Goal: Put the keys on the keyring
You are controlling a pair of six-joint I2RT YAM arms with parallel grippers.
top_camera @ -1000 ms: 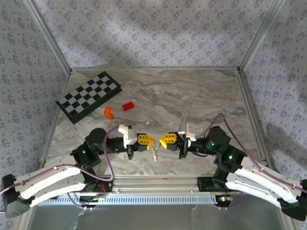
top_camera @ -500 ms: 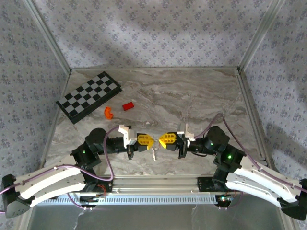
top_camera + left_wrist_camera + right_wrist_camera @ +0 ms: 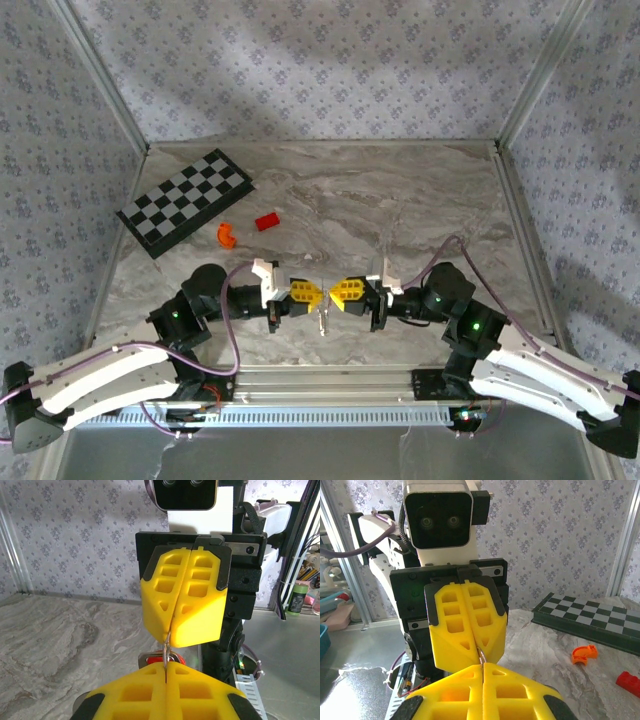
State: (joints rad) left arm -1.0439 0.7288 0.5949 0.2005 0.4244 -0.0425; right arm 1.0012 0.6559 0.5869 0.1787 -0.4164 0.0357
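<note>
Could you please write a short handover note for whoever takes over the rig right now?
Left gripper: shut, pinching the keyring.
Right gripper: shut on the same thin ring, tip to tip with the left one, over the near middle of the table.
Keys: silvery pieces hang just below the two tips. The red tag sits beside them.
Done: the ring is gripped from both sides.
The keys are threaded onto the ring.
</note>
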